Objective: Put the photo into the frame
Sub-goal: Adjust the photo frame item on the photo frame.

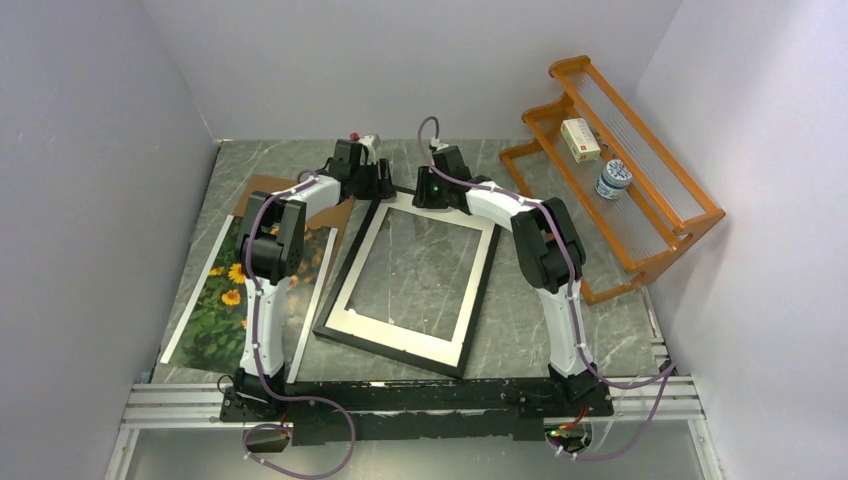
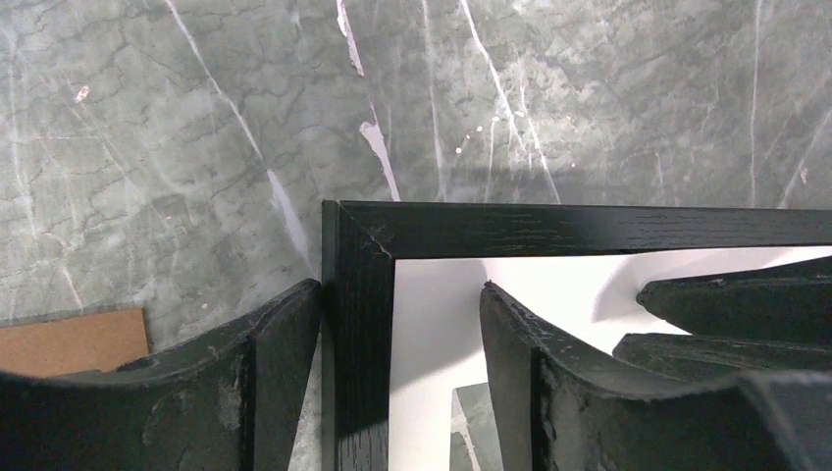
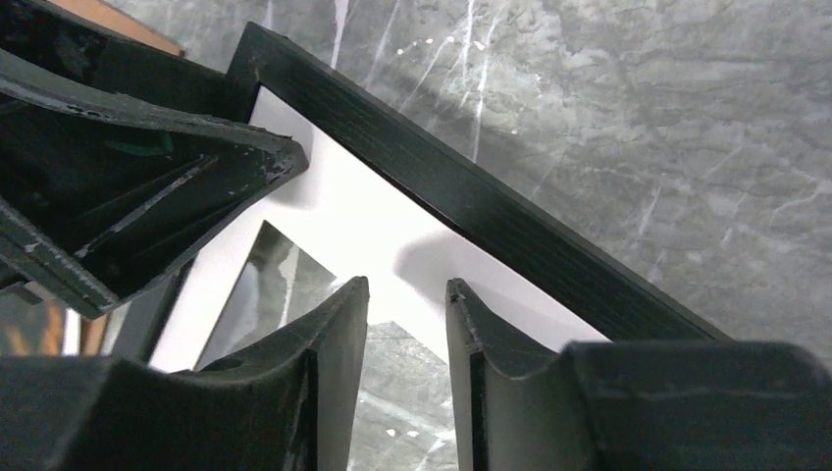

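The black frame point(image 1: 340, 332) with its white mat border point(image 1: 400, 333) lies flat mid-table. The sunflower photo point(image 1: 222, 300) lies flat to its left, partly hidden by my left arm. My left gripper point(image 1: 381, 184) is open at the frame's far left corner; in the left wrist view point(image 2: 398, 294) its jaws straddle the frame's side rail point(image 2: 358, 324), the left finger against the rail's outer side. My right gripper point(image 1: 428, 190) is slightly open and empty just to the right; in the right wrist view point(image 3: 407, 289) it hovers over the mat point(image 3: 343, 206) inside the far rail point(image 3: 461, 196).
A brown backing board point(image 1: 262, 190) lies at the far left, partly under the photo and arm. An orange wooden rack point(image 1: 640, 255) leans at the right wall, holding a white box point(image 1: 580, 140) and a blue-white jar point(image 1: 613, 180). The two grippers are close together.
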